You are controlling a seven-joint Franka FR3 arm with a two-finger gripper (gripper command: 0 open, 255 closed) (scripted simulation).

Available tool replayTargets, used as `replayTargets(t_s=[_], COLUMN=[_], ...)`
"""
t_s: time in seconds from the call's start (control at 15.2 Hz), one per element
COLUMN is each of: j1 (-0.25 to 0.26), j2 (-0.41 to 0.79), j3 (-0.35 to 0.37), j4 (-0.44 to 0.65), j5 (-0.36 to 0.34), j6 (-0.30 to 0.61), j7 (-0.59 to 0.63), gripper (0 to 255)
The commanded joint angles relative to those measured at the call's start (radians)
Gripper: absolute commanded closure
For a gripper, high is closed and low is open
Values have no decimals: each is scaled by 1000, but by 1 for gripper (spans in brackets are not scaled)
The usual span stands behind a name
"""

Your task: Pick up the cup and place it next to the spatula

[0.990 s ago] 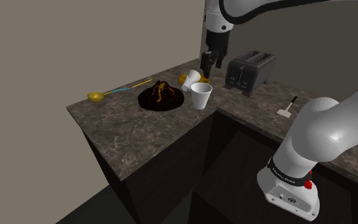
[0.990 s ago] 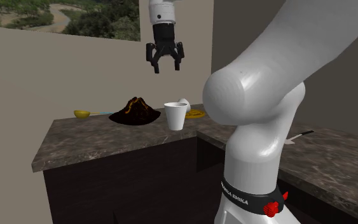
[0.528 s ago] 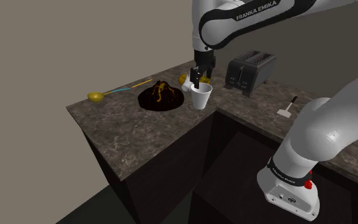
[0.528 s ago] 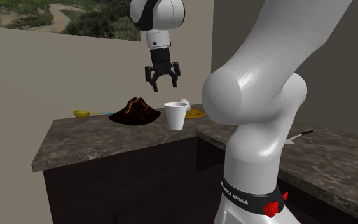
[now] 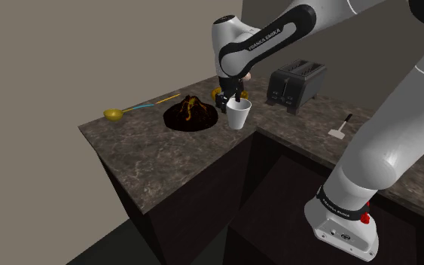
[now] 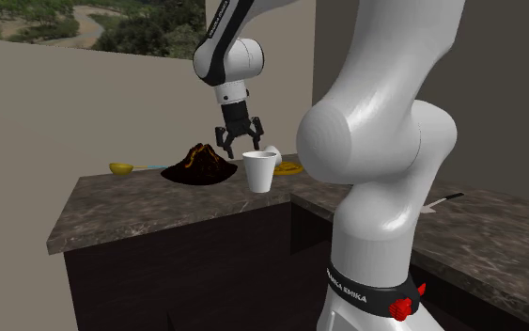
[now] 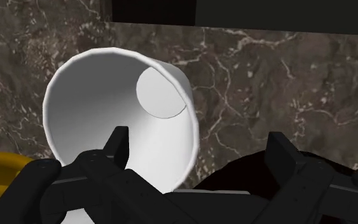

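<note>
In the last second I've brought the all-black two-finger gripper (image 5: 233, 101) down from well above to the rim of the plain white tapered cup (image 5: 238, 115). Its fingers stand apart, one inside the mouth, the other outside the wall (nothing clasped yet), so closing looks like the next step. The cup stands upright and empty near the dark marbled counter's (image 5: 165, 158) inner corner, well apart from the white spatula (image 5: 340, 128).

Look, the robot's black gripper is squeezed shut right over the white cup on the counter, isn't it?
Not quite. The gripper is open, not squeezed shut: the wrist view shows its two black fingers standing well apart. The rest is right: it is right over the white cup on the dark marbled counter.
</note>
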Motion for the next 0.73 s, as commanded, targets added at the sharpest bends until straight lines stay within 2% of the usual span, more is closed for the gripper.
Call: replayTargets(t_s=[0.0,0.4,0.66], j1=[-5,-14,-14], j2=[28,70,70], j3=[-3,-12,-12], j4=[-4,-38,-38], j5=[-11,-31,-31], j6=[31,106,106], j7=[8,19,19], gripper=[0,0,0])
